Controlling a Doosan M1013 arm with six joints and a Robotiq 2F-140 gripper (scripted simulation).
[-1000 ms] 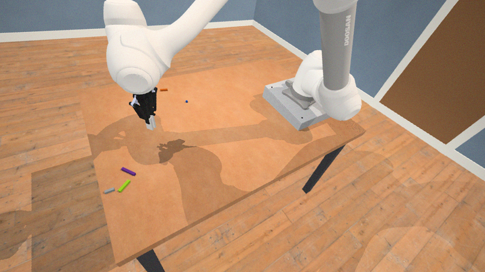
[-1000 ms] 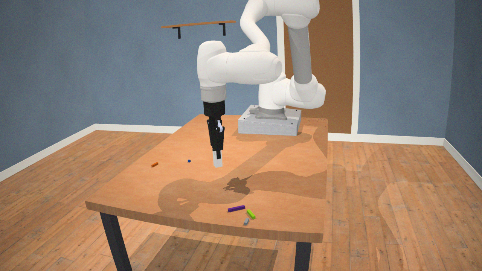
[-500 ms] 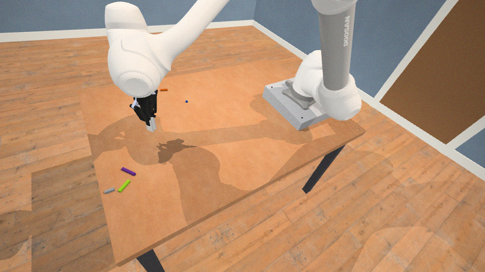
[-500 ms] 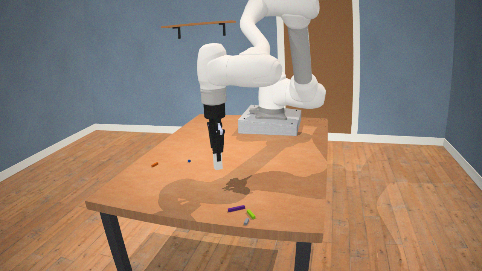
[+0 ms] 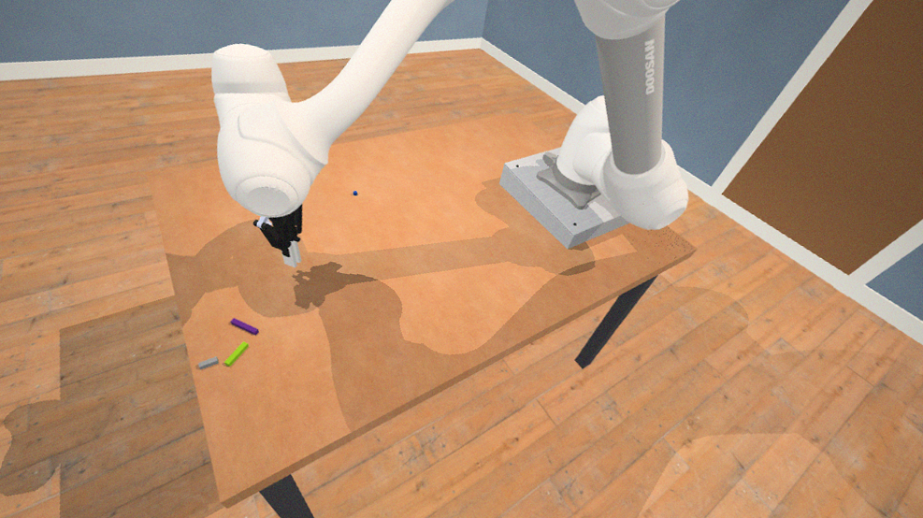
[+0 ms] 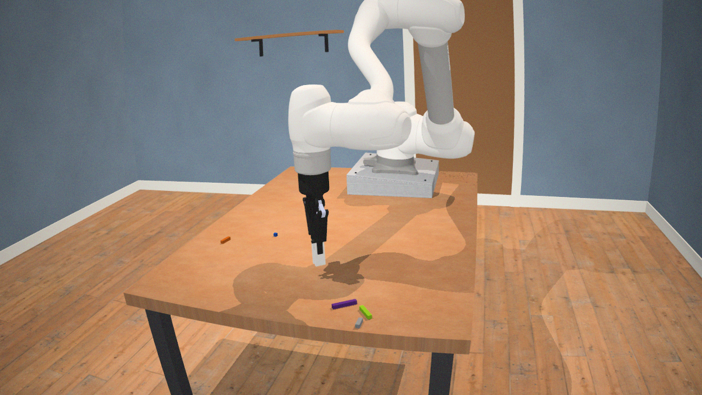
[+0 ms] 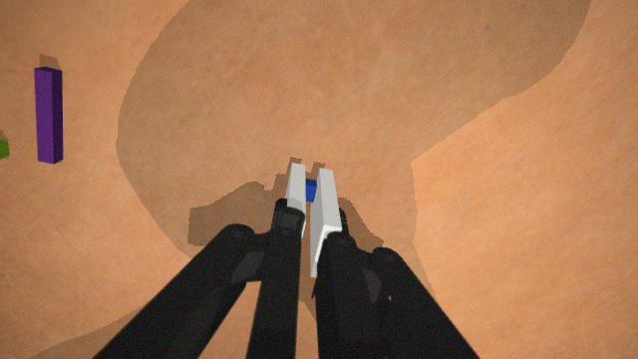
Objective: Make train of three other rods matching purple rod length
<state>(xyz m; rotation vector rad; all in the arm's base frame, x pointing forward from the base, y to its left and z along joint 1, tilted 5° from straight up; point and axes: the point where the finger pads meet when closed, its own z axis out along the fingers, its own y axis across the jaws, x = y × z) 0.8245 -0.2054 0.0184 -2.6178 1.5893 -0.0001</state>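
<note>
Black fingers with pale pads make up the tool [image 5: 291,258] [image 6: 318,260] [image 7: 307,186], which hangs point-down over the brown wooden table [image 5: 430,315] [image 6: 205,275] [image 7: 498,224], its pads pinching a small blue cube-shaped rod [image 7: 310,190].

Nearest in the exterior view, a short grey square-sided rod [image 5: 208,362] [image 6: 358,322] lies close to the table's near edge. Just beyond it, a small gap away, is a lime square-sided rod [image 5: 235,354] [image 6: 364,312] [image 7: 4,149], set at a different angle and cut off by the frame in the wrist view. Its far end sits near one end of the long purple rod [image 5: 244,326] [image 6: 344,304] [image 7: 49,115], which lies flat and crosswise, apart from the lime one. A broad stretch of table separates the purple rod from the tool.

Farther back, well apart from these three, a second blue cube [image 5: 354,193] [image 6: 275,235] rests well in from the edges. Across a gap from it, an orange rod [image 6: 225,240] lies nearer the left side edge in the exterior view. Farthest off, the grey block-like base [image 5: 538,207] [image 6: 390,187] stands on the table.
</note>
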